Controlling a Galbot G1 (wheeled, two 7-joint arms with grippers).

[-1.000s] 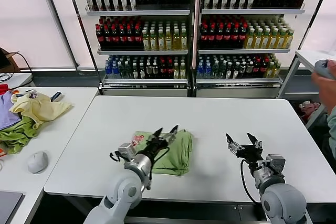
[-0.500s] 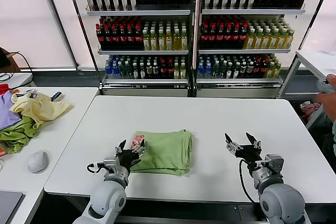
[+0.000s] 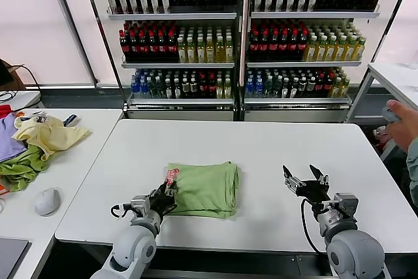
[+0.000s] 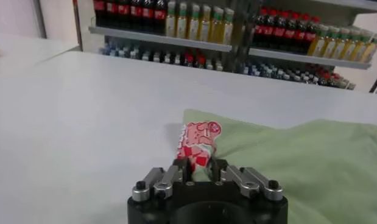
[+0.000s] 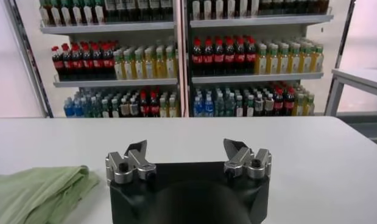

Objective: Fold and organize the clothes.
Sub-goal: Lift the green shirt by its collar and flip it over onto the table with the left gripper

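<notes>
Ahead, we face a white table (image 3: 261, 161) before bottle shelves (image 3: 241, 31); our left gripper (image 3: 166, 193) pinches the folded shirt (image 3: 206, 189) at nine o'clock, right gripper (image 3: 304, 177) wide apart.

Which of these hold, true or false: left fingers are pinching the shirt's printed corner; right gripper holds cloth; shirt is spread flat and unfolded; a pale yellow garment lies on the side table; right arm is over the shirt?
1. The left gripper fingers pinch the printed corner of the light green shirt. True.
2. The right gripper holds cloth. False: it is open and empty.
3. The shirt is spread flat, unfolded. False: it lies folded in a compact bundle.
4. A pale yellow garment lies on the side table. True.
5. The right arm is over the shirt. False: it hangs apart over bare table.
</notes>
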